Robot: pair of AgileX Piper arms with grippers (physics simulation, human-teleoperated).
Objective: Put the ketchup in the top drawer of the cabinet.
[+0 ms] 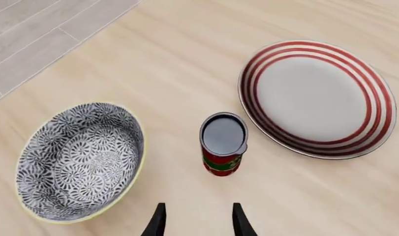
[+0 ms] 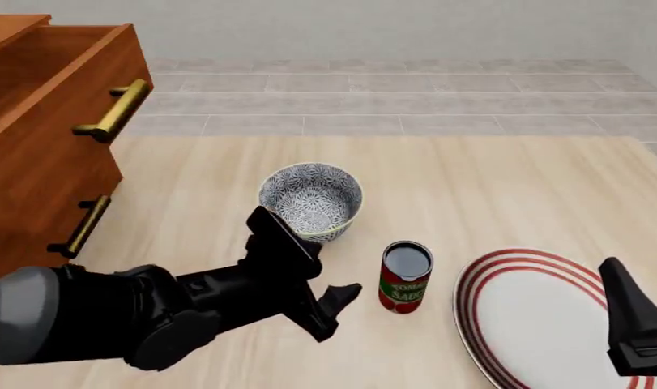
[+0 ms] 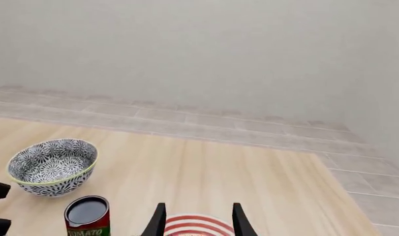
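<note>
Looking down its fingers, the left wrist view shows the left end effector [image 1: 199, 220] released, aimed at the ketchup [image 1: 222, 143] standing between bowl [image 1: 79, 161] and plate [image 1: 317, 98]. Only the front view shows the top drawer [image 2: 63, 101] pulled open at the desk's left edge. The right wrist view shows the right end effector [image 3: 199, 220] released. An off-centre closure could topple the can.

A pale wood table [image 2: 501, 186] fills the foreground; beyond its far edge lies grey tiled floor [image 2: 415, 101], then a plain whitish wall [image 3: 206, 49].
</note>
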